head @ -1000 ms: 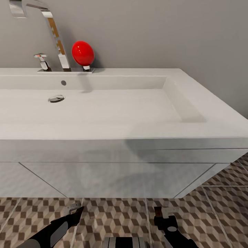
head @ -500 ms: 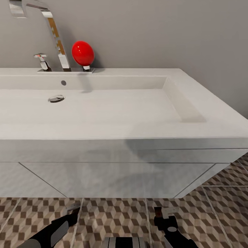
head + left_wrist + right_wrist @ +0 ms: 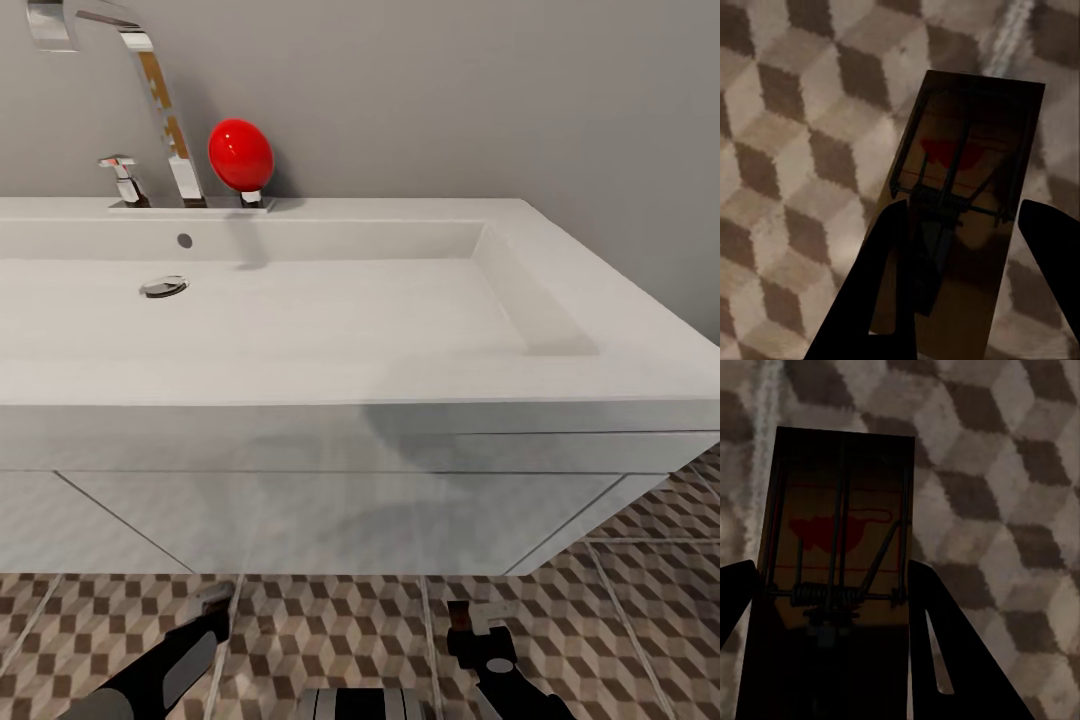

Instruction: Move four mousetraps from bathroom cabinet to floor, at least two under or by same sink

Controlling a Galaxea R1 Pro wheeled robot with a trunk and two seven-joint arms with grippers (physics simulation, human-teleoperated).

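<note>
Above the patterned bathroom floor (image 3: 330, 630), directly in front of the white bathroom sink (image 3: 300, 330) with its chrome tap (image 3: 150, 100) and a red ball (image 3: 240, 154) at the back rim. Low at the sink's front edge, left tool (image 3: 215, 607) and right tool (image 3: 480, 620), each carrying one board for set-down beside the vanity. Left tool pinching a mousetrap (image 3: 967, 195) lengthwise over the tiles. Right tool likewise clamped on a second mousetrap (image 3: 840, 555), wire parts facing up.
</note>
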